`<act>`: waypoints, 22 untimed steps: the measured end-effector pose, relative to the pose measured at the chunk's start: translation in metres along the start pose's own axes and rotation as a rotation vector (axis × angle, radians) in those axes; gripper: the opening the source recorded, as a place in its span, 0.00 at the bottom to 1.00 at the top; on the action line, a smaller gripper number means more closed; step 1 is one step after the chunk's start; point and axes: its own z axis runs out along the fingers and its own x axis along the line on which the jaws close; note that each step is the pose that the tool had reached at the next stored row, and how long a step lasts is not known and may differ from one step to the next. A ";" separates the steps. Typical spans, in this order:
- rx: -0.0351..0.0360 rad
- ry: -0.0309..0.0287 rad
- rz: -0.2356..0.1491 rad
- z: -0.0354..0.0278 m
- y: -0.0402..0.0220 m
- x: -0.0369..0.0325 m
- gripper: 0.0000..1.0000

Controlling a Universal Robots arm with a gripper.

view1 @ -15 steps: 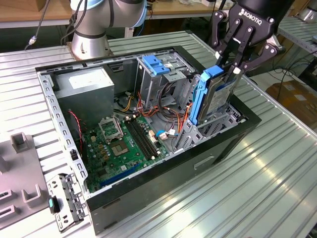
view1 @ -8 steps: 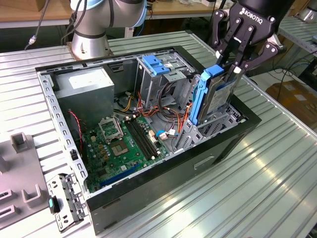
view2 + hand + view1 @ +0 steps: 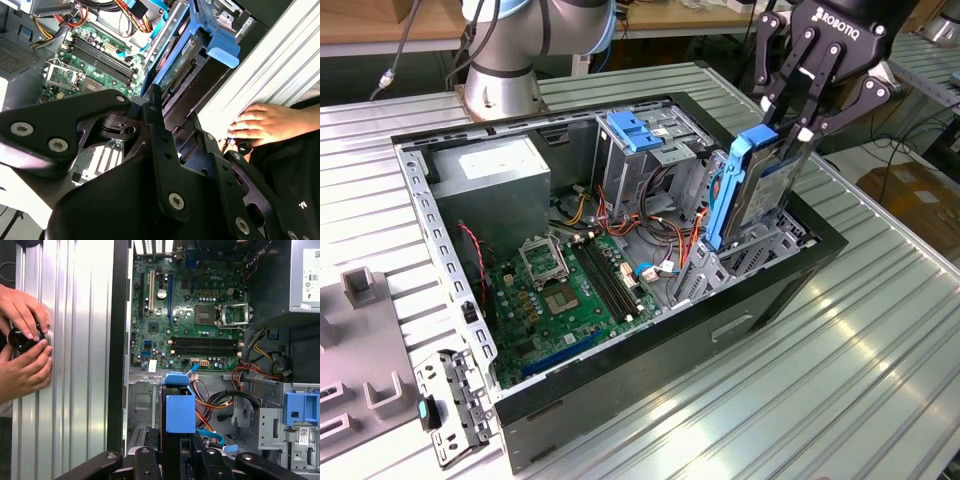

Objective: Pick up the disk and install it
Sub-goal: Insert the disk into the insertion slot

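The disk (image 3: 760, 195) stands on edge, a silver-grey drive between blue side rails. Its lower end dips into the metal drive bay (image 3: 775, 250) at the exterior view's right end of the open computer case (image 3: 620, 385). My gripper (image 3: 790, 135) is shut on its upper end from above. In the first wrist view the disk's blue rail (image 3: 180, 412) sticks out past the black fingers (image 3: 145, 460), above the bay. In the second wrist view the disk (image 3: 182, 75) runs away from the finger (image 3: 155, 112) toward the case.
Inside the case are a green motherboard (image 3: 570, 290), a grey power-supply box (image 3: 495, 175), loose cables and a cage with a light-blue latch (image 3: 635, 130). A person's hands (image 3: 22, 350) hold a black knob (image 3: 20, 337) on the ribbed table beside the case. Grey fixtures (image 3: 360, 290) lie at the exterior view's left.
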 end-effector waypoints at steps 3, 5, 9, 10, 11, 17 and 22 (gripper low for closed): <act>-0.0093 -0.0001 0.000 -0.0003 -0.0038 0.0001 0.35; -0.0213 -0.0002 0.000 -0.0018 -0.0071 0.0002 0.35; -0.0355 -0.0006 0.000 -0.0036 -0.0101 0.0002 0.35; -0.0355 -0.0005 0.000 -0.0036 -0.0101 0.0002 0.35; -0.0408 -0.0007 0.000 -0.0034 -0.0102 0.0002 0.35; -0.1086 -0.0012 0.005 0.0008 -0.0238 0.0004 0.35; -0.1857 -0.0029 0.030 0.0037 -0.0254 0.0004 0.35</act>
